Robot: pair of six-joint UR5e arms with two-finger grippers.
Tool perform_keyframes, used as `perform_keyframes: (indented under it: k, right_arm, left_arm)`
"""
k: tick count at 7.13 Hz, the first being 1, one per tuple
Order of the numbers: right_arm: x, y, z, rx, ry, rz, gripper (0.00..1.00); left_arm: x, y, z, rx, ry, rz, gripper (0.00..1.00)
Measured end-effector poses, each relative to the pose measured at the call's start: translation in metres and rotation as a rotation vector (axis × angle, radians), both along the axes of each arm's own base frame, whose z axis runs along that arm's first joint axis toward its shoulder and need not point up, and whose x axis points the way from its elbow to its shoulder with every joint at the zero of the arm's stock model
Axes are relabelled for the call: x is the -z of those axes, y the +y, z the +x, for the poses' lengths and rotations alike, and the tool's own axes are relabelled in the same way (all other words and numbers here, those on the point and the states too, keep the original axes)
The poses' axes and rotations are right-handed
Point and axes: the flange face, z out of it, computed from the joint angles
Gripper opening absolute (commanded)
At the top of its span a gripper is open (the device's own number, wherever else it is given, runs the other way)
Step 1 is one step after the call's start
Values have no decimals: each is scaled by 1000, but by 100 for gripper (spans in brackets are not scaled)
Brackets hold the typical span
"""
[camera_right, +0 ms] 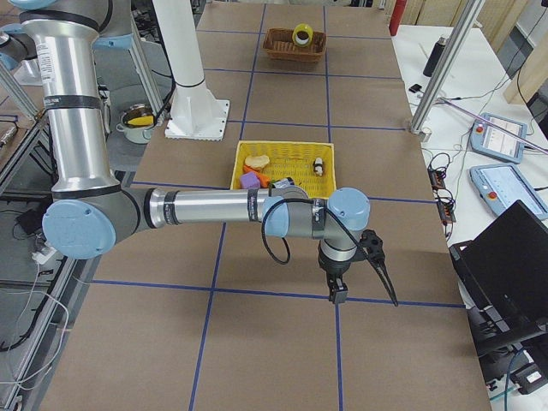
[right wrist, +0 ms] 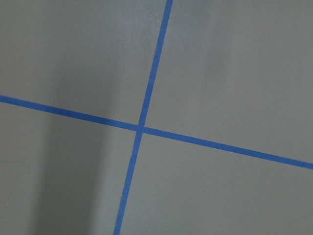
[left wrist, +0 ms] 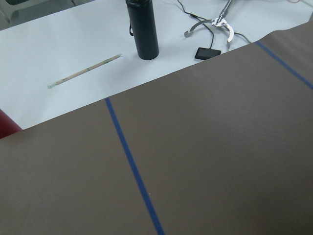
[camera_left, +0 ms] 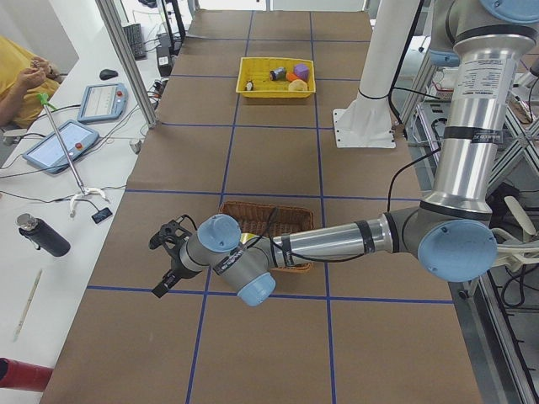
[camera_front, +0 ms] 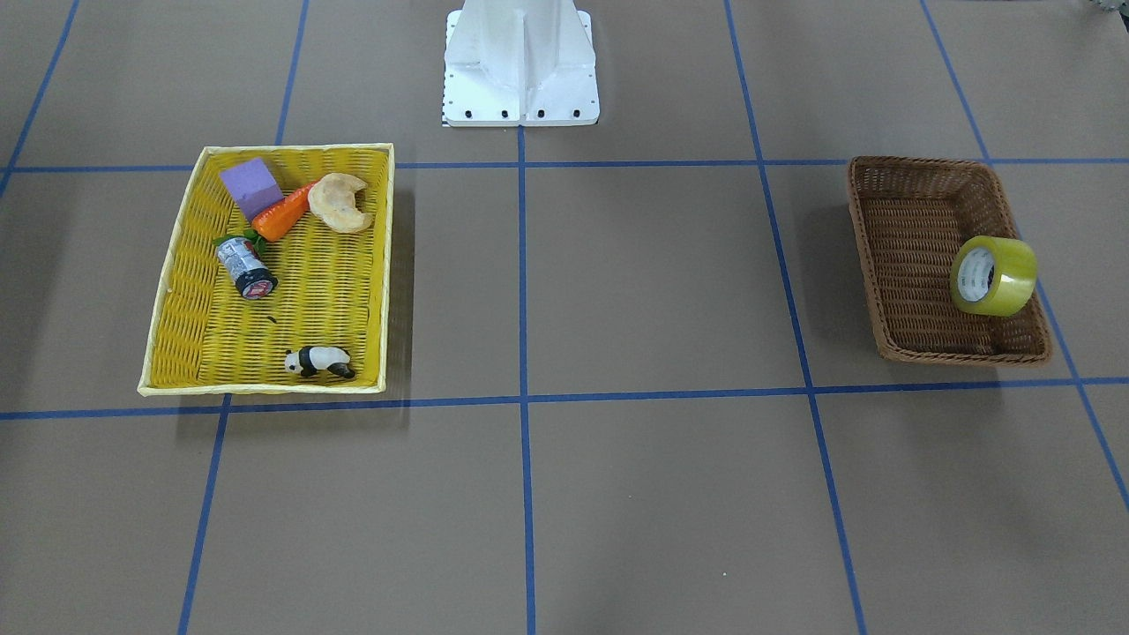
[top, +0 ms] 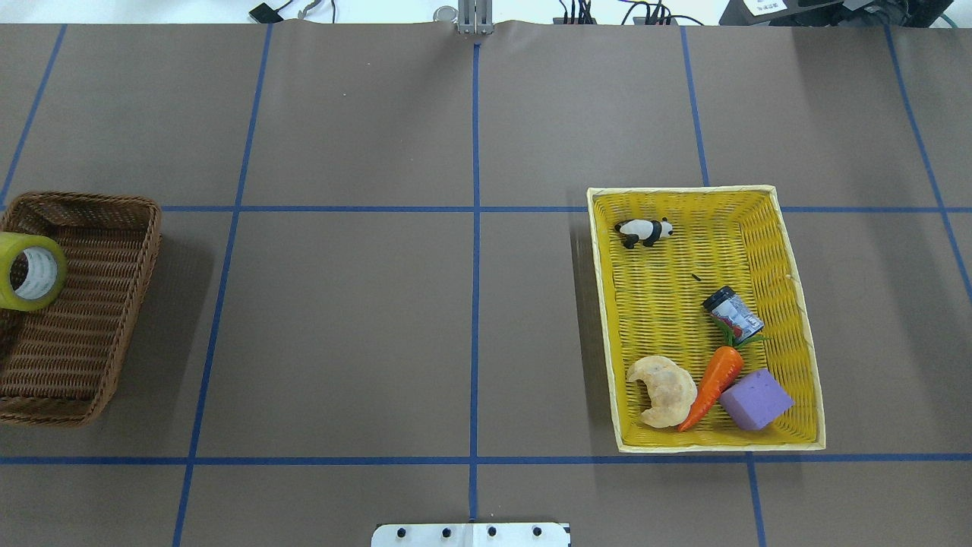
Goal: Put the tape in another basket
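Observation:
The tape (camera_front: 994,275), a yellow-green roll with a white core, stands on its edge inside the dark brown basket (camera_front: 908,229), against its outer wall. Both show in the overhead view, tape (top: 29,271) in basket (top: 83,304), and far off in the exterior right view, where the tape (camera_right: 301,35) is small. My left gripper (camera_left: 165,268) hangs over the table beyond the basket (camera_left: 261,210), apart from it. My right gripper (camera_right: 364,295) hangs over bare table on the near side of the yellow tray (camera_right: 291,154). The left one is wide open; I cannot tell whether the right one is open or shut. Neither wrist view shows fingers.
The yellow tray (top: 668,304) holds a panda figure (top: 644,231), a grey can (top: 734,313), a carrot (top: 714,384), a croissant (top: 664,390) and a purple block (top: 755,399). A black bottle (left wrist: 143,29) stands on the white surface beside the table. The robot base (camera_front: 520,62) is at the middle.

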Motion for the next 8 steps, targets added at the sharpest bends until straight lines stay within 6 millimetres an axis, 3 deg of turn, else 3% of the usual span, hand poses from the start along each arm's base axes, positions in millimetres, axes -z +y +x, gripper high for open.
perform_keyframes:
  k: [2, 4, 7, 8]
  right_arm:
    - [-5, 5, 0, -1, 0, -10, 100]
    - [-10, 10, 0, -1, -1, -19, 100]
    - [-16, 15, 0, -1, 0, -32, 100]
    - [-18, 16, 0, -1, 0, -35, 100]
  left_arm:
    - [10, -5, -13, -17, -88, -102, 99]
    - [9, 1, -13, -45, -89, -278, 99]
    - [-32, 41, -5, -105, 15, -488, 99]
    - [-35, 42, -2, -119, 53, -596, 99]
